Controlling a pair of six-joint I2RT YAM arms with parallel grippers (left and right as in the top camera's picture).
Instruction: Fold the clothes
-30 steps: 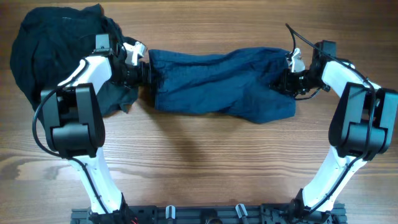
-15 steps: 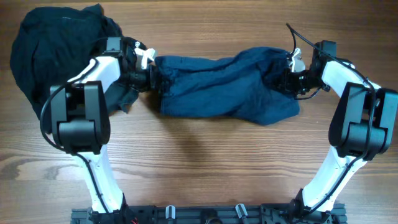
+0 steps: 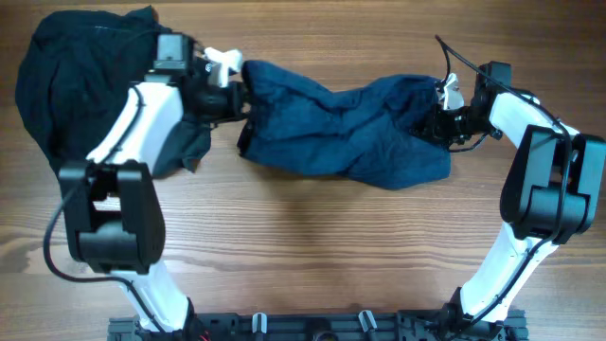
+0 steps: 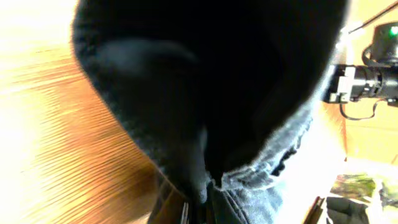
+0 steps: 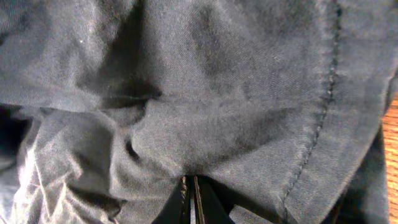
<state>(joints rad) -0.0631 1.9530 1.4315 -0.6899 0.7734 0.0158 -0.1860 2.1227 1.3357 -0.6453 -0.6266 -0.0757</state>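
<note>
Both left gripper and right gripper pinch wrinkled, woven navy shorts.

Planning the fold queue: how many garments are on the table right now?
2. The navy shorts lie across the middle of the table. The black heap sits at the far left corner. The heap may hide more than one piece.

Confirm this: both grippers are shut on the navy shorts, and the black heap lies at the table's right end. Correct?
Wrong on one point: the overhead view shows the black heap at the table's left end. The left gripper and right gripper are indeed both shut on the navy shorts.
</note>
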